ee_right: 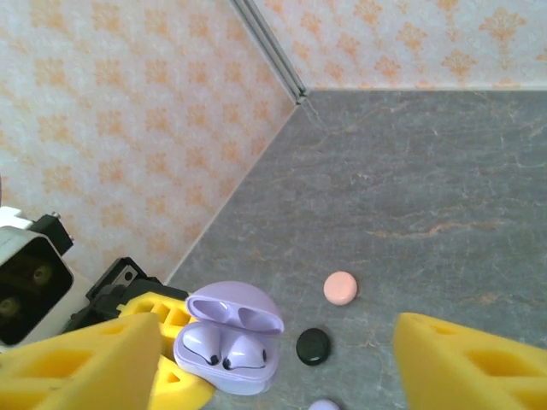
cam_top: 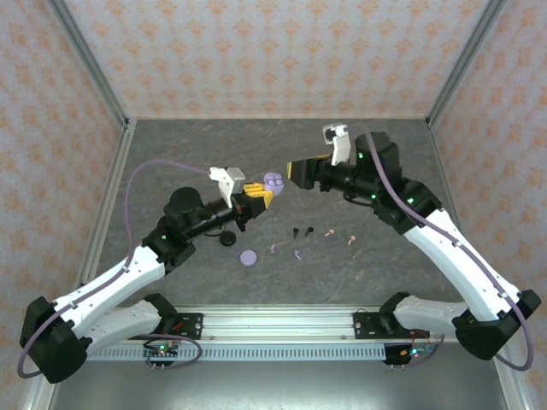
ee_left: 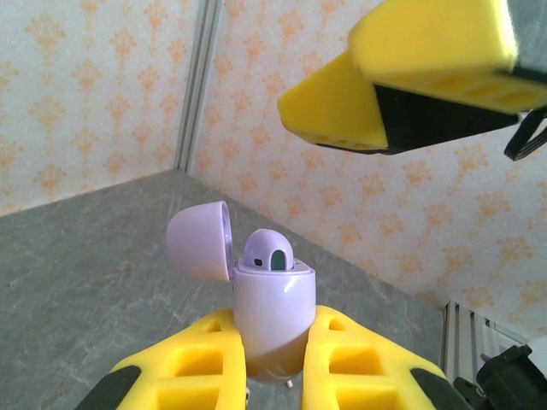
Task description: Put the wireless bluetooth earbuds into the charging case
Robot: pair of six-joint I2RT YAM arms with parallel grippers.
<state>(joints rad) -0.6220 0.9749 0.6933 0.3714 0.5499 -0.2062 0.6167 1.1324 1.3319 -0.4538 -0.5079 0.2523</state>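
Two arms meet over the middle of the table (cam_top: 171, 154). The left gripper (cam_top: 259, 195) clamps the lower body of the lilac charging case (cam_top: 273, 181) between its yellow fingers (ee_left: 179, 367), with the lid (ee_left: 201, 243) swung back and the mouth upward. The right gripper (cam_top: 297, 171) hangs just beside the case on the far-right side, jaws spread wide with nothing between them. One lilac bud (ee_left: 265, 254) stands up from the case in the left wrist view; the right wrist view shows that the second well is filled too. Six loose earbuds (cam_top: 309, 231) lie toward the near edge, among them a lilac pair (cam_top: 297, 254) and a pink pair (cam_top: 350, 241), with a black puck (cam_top: 227, 239) and a lilac puck (cam_top: 248, 257) beside them. The step in hand looks to be bringing the right gripper to the case. The left arm would do best to hold it level and still. The right should go to the case itself.
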